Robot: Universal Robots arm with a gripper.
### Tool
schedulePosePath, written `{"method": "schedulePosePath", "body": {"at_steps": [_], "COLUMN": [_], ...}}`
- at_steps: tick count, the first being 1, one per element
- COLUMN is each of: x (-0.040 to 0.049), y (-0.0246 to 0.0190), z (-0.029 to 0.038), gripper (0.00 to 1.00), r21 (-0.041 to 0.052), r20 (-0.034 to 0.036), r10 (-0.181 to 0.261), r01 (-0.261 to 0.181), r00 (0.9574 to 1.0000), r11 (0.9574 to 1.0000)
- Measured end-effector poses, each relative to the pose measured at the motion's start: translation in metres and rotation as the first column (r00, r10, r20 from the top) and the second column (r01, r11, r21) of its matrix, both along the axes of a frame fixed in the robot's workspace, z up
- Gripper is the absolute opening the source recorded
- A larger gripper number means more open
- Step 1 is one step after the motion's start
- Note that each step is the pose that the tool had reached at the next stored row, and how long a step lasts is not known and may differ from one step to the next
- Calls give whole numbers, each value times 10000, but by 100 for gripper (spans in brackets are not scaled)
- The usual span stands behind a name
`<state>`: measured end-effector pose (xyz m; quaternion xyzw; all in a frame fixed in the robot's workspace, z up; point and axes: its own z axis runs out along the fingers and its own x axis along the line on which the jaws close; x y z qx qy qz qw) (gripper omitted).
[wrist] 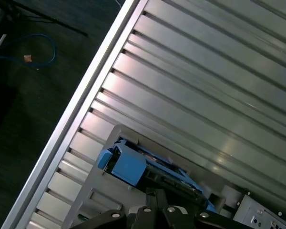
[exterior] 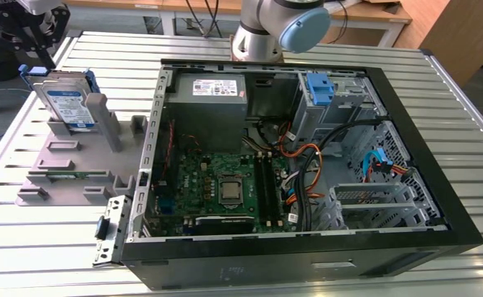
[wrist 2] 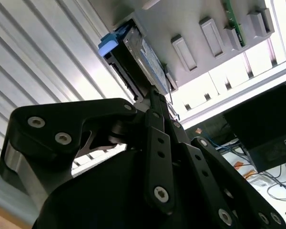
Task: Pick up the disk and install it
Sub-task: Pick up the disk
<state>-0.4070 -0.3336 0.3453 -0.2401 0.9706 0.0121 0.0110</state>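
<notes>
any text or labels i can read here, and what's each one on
No text can be read out as words. Print is present here:
White-and-blue label on the disk: too small to read.
White sticker on the power-supply box: too small to read.
Faint mark on the outer panel of the computer case: not legible.
Small print on the black box in the second wrist view: not legible.

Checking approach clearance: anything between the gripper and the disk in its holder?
Nothing visible. In the second wrist view the gripper is right at the edge of the disk, which stands upright in the grey holder.
</notes>
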Motion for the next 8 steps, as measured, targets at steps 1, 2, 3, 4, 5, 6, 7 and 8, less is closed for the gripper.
{"method": "schedulePosePath", "body": {"at_steps": [1,2,3,4,5,6,7,8], "x": [0,0,0,0,0,0,0,0], "y": [0,0,0,0,0,0,0,0], "z": [0,0,0,0,0,0,0,0], "gripper": [11,11,11,11,11,11,11,11], "r21": [0,0,0,0,0,0,0,0], "r20": [0,0,0,-1,-1,0,0,-1], "r10": [180,377,555,735,914,1099,1277,1455], "r01": [-180,-377,-555,-735,-914,-1099,-1277,-1455], "r00": [9998,9993,9985,9973,9958,9939,9918,9894], "r11": [9998,9993,9985,9973,9958,9939,9918,9894]}}
